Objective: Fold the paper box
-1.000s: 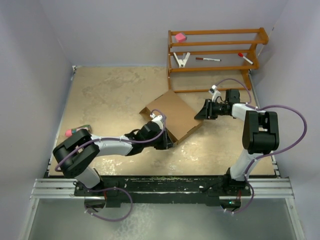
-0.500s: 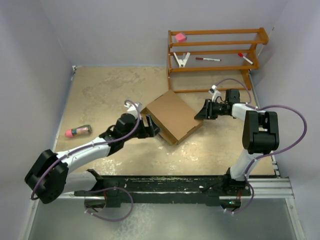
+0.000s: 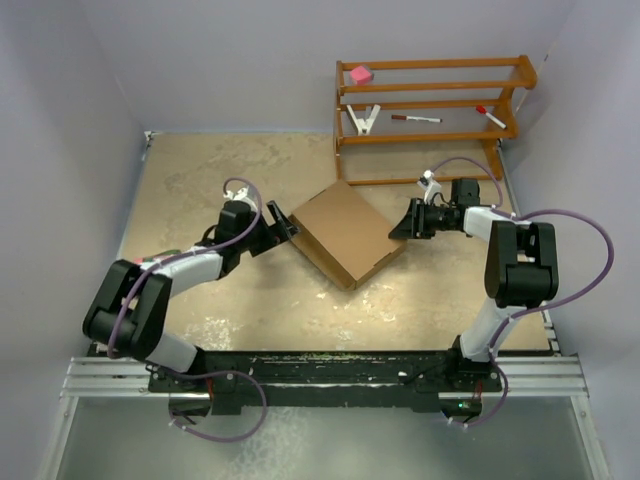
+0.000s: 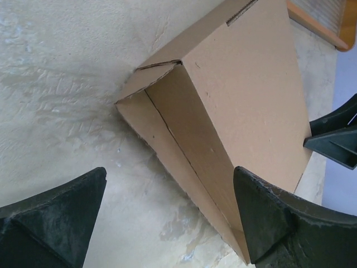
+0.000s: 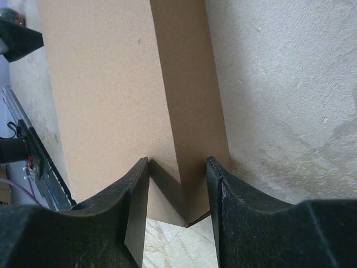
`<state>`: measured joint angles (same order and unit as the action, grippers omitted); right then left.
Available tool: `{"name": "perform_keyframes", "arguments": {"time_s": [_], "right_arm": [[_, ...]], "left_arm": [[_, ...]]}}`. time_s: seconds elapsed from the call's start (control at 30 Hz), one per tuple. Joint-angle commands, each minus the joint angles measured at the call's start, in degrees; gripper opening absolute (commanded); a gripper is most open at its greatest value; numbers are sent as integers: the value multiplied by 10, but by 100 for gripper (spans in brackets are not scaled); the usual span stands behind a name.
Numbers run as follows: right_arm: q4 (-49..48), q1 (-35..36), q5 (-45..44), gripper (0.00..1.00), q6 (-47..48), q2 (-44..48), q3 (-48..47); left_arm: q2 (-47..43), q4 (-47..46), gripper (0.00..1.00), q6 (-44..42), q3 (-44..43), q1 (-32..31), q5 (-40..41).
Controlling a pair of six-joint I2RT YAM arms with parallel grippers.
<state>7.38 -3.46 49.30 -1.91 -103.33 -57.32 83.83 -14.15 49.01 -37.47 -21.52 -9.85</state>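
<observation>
Brown cardboard, the paper box (image 3: 345,232) lies as a shallow folded shape near the middle of the table (image 3: 200,190), turned cornerwise. The right gripper (image 3: 400,224) is at its right corner, jaws narrow, with the box's side wall pinched between the fingers (image 5: 136,190). The left gripper (image 3: 287,222) is just beside the left corner, jaws wide, holding nothing.

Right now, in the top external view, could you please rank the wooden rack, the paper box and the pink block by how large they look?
1. wooden rack, the widest outline
2. paper box, somewhat smaller
3. pink block, by far the smallest
</observation>
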Motion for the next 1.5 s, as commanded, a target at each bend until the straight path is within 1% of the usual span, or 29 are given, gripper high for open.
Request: {"name": "perform_keyframes", "arguments": {"time_s": [0.0, 0.3, 0.47, 0.7, 0.8, 1.03, 1.1, 1.23, 1.37, 1.47], "right_arm": [[9, 0, -79, 44, 32, -30, 1], [10, -1, -77, 44, 33, -31, 1], [10, 0, -77, 44, 34, -31, 1], [11, 0, -78, 43, 34, -32, 1], [11, 0, -78, 43, 33, -33, 1], [11, 1, -78, 43, 34, -32, 1], [11, 0, -79, 43, 34, -33, 1], [11, 0, -79, 43, 34, -33, 1], [12, 0, -79, 43, 34, -33, 1], [12, 0, -79, 43, 34, -33, 1]], "left_arm": [[42, -70, 98, 22, -48, 6, -35], [125, -72, 98, 45, -94, 24, -23], [165, -72, 97, 49, -121, 31, -39], [201, -60, 92, 44, -150, 38, -53], [211, -65, 88, 46, -148, 41, -57], [222, -62, 85, 43, -151, 42, -67], [223, -56, 83, 40, -154, 42, -68], [222, -51, 77, 33, -156, 42, -72], [225, -49, 57, 35, -153, 41, -76], [225, -46, 48, 37, -151, 42, -75]]}}
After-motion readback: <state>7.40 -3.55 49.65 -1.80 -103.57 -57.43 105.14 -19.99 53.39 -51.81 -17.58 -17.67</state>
